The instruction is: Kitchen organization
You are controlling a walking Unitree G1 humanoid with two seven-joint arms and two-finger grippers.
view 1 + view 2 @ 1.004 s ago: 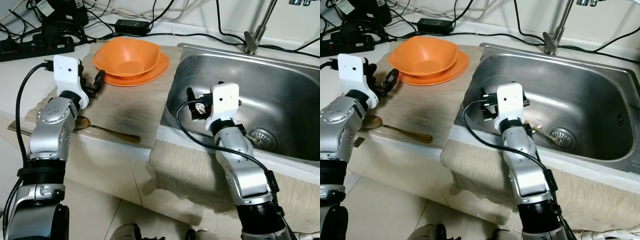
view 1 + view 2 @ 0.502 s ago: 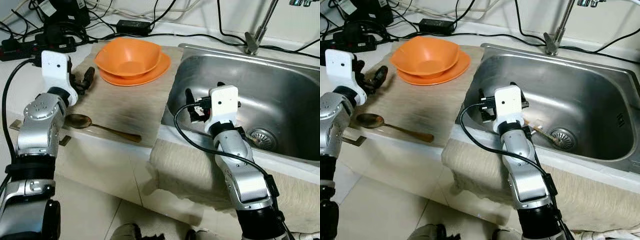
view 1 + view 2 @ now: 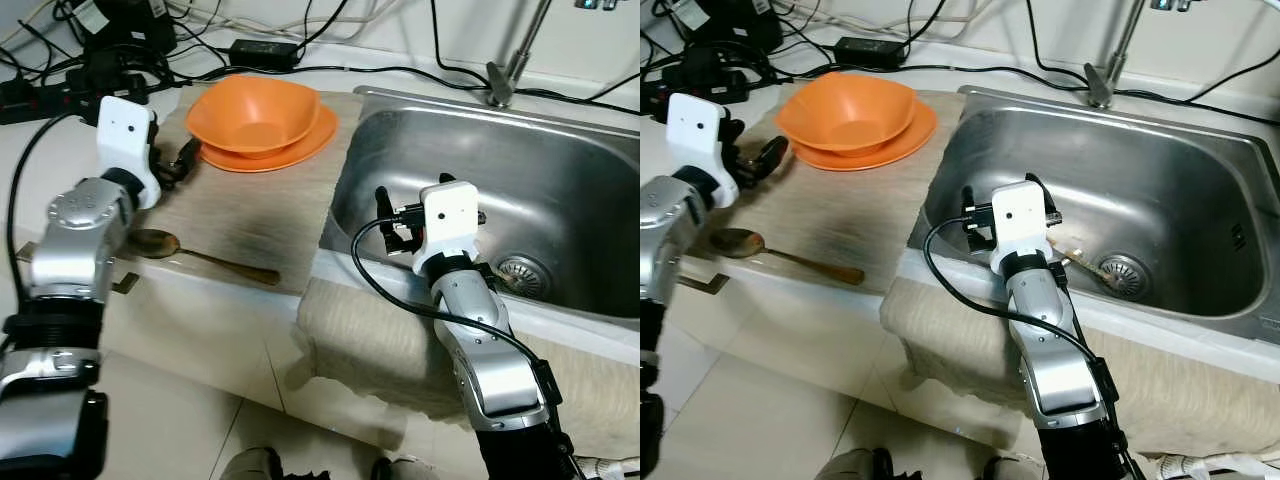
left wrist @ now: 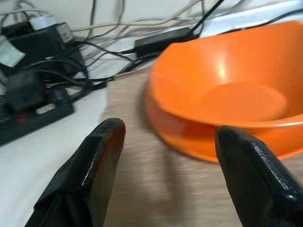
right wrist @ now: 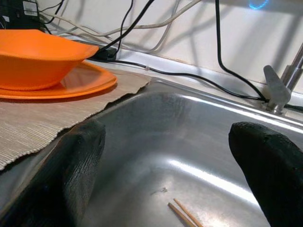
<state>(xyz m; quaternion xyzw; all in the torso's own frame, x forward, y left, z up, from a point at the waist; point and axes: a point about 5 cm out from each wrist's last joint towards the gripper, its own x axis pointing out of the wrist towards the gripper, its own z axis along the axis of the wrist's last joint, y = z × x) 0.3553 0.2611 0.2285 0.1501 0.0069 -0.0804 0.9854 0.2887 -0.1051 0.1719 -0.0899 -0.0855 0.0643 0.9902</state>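
Two grippers, both spread wide, nothing held. My left gripper sits just beside the orange bowl on its plate; right gripper hangs over the sink, farther off.

Bright, even light in my head views; soft focus close to my wrists.

The steel sink gives pale glare on its walls, and the mat carries a dark soft shadow in its middle. In my left wrist view the orange bowl shows a white highlight, but the fingers of my left pincer and the cables behind are blurred. In my right wrist view the near black fingers are out of focus.
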